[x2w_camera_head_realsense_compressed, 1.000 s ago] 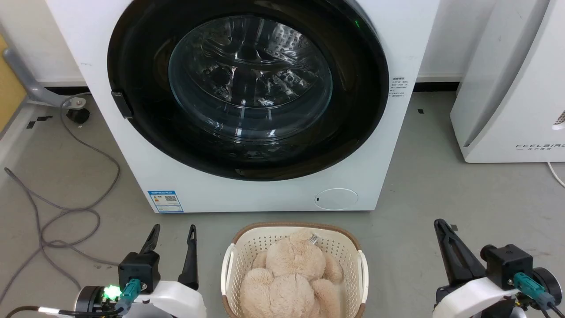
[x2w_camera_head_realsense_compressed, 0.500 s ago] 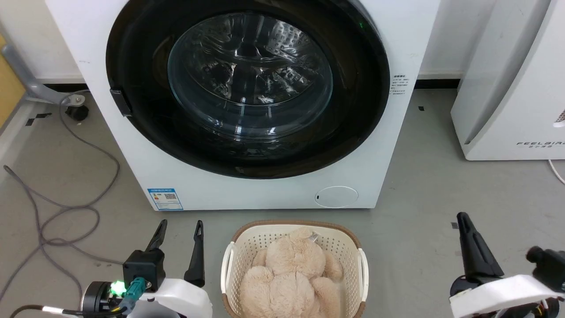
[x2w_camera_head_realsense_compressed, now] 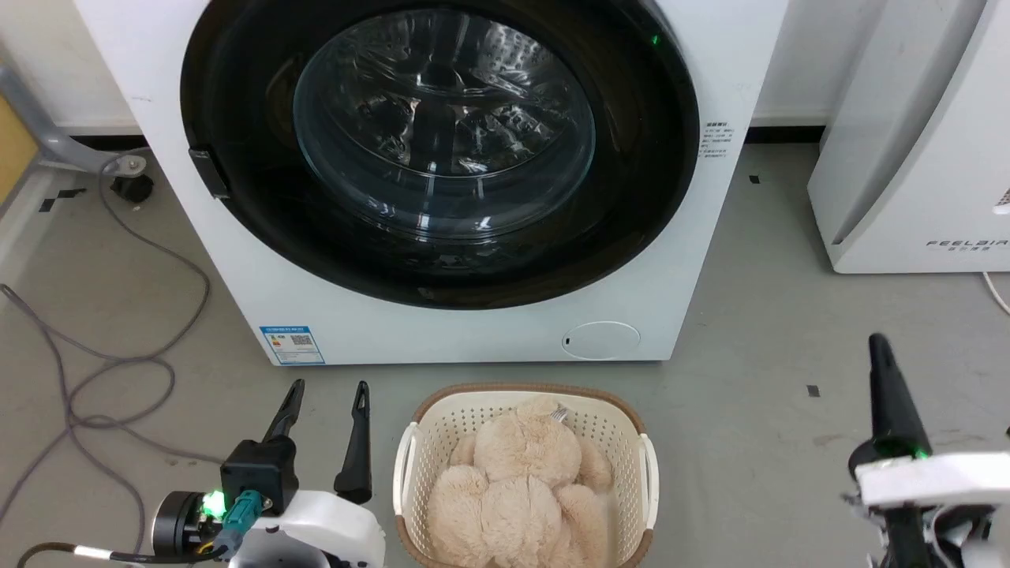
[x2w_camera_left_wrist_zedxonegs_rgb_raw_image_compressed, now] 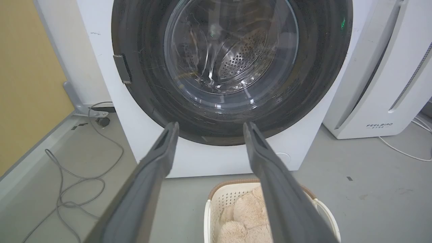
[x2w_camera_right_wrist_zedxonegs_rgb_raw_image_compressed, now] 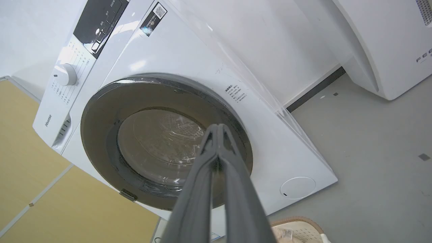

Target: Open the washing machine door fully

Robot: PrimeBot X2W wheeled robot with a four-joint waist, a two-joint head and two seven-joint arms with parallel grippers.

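Zero progress: washing machine door (x2w_camera_head_realsense_compressed: 442,150) fully shut.
Left fingers (x2w_camera_head_realsense_compressed: 357,442) spread at 7 o'clock, right fingers (x2w_camera_right_wrist_zedxonegs_rgb_raw_image_compressed: 204,165) pressed together at 4 o'clock, both empty; whole swing left.

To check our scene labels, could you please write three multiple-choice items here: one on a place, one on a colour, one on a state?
1. Where is the basket? A. inside the drum B. on the floor before the washer C. on a shelf
2. What colour is the plush toy? A. beige B. blue C. green
3. How is the door? A. wide open B. half open C. shut
Key: B, it stands on the floor before the door; A, its fur is beige; C, its rim lies flush with the washer front.
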